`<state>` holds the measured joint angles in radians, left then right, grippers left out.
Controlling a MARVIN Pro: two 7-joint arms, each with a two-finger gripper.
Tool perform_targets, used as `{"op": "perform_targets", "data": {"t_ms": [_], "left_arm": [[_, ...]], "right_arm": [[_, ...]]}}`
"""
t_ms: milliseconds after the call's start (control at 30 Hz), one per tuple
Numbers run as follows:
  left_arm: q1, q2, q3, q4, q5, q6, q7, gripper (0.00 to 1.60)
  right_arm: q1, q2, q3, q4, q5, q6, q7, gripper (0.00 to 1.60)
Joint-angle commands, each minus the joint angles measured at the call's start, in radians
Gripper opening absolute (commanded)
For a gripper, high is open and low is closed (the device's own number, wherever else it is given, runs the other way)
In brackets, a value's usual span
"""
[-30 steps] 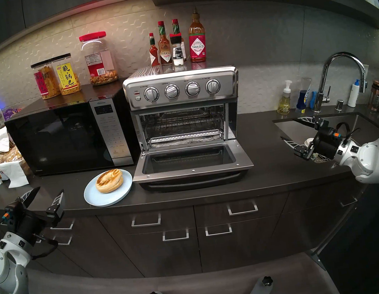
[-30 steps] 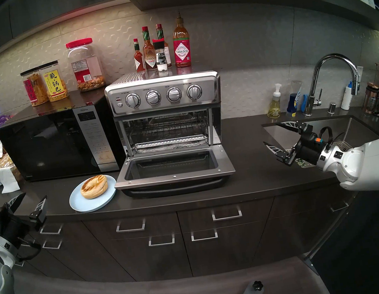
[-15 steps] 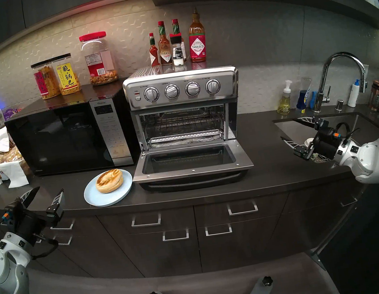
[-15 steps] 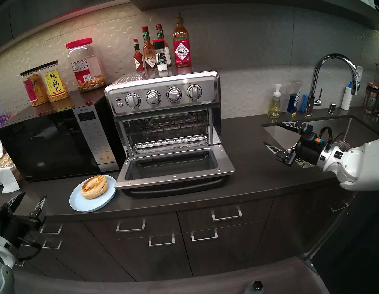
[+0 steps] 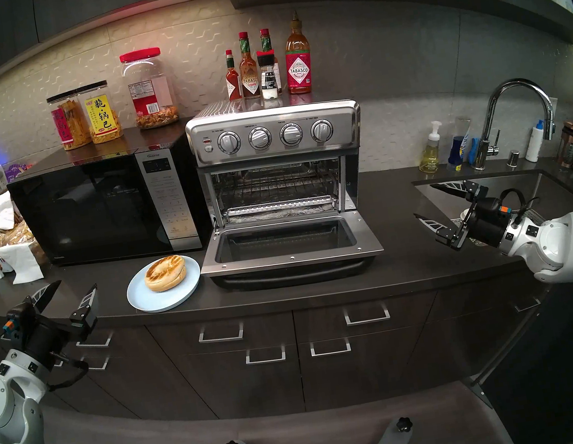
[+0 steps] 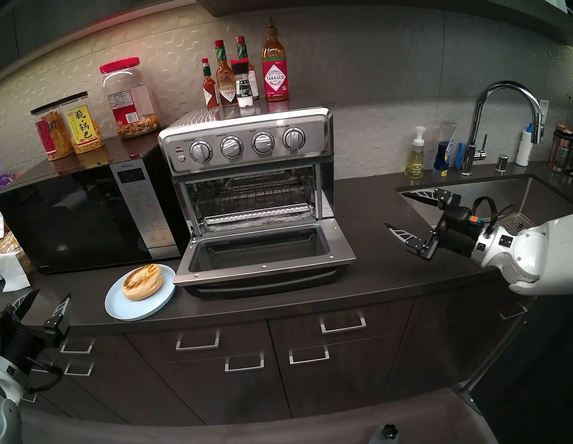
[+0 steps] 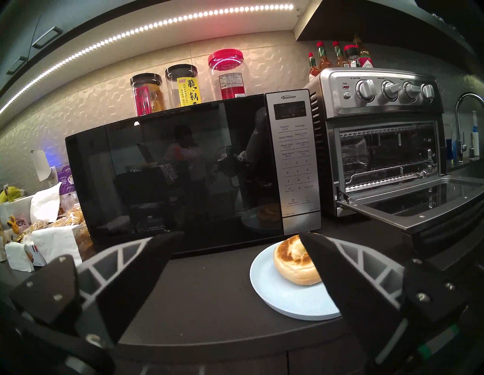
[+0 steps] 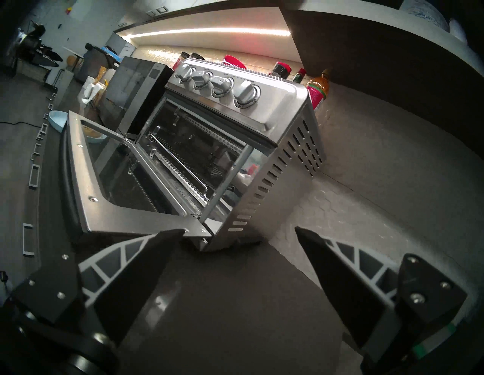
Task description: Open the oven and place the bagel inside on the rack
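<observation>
The stainless oven [image 5: 276, 136] stands at mid-counter with its glass door [image 5: 292, 260] dropped flat. Inside, the wire rack [image 5: 275, 184] is bare. The toasted bagel [image 5: 165, 273] lies on a pale blue plate [image 5: 148, 299] just left of the door. My left gripper [image 5: 76, 284] hovers open and empty at the counter's front edge, left of the plate. In the left wrist view its right finger [image 7: 340, 275] covers part of the bagel [image 7: 290, 262]. My right gripper [image 5: 425, 200] is open and empty over the sink's left edge, right of the oven [image 8: 262, 104].
A black microwave [image 5: 108, 205] with snack jars on top sits left of the oven. Sauce bottles [image 5: 265, 67] stand on the oven. A foil-lined tray [image 5: 280, 213] lies under the rack. Sink [image 5: 516, 185] and faucet [image 5: 519, 107] are at right; napkins and bread [image 5: 11, 249] at far left.
My right arm has shifted left toward the oven, gripper still open. The left arm has barely moved. Bagel, plate and oven door are unchanged.
</observation>
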<state>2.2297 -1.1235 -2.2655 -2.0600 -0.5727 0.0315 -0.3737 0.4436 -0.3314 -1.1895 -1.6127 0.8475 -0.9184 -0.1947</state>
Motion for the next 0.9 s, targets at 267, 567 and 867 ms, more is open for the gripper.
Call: {"op": "perform_targets", "data": {"t_ms": [267,567,867], "left_arm": [[-0.002,0.0,-0.008,-0.021,0.002,-0.003,-0.001,1.6],[-0.003,-0.001,-0.009,-0.021,0.002,-0.003,-0.002,1.6],[-0.004,-0.002,-0.009,-0.021,0.003,-0.002,-0.002,1.6]], "right_arm": [[0.135,0.126,0.003,-0.208,-0.139,0.14,-0.013,1.6],[0.145,0.137,0.015,-0.326,-0.184,0.222,-0.037,1.6],[0.139,0.128,0.029,-0.444,-0.213,0.297,-0.081,1.6]]}}
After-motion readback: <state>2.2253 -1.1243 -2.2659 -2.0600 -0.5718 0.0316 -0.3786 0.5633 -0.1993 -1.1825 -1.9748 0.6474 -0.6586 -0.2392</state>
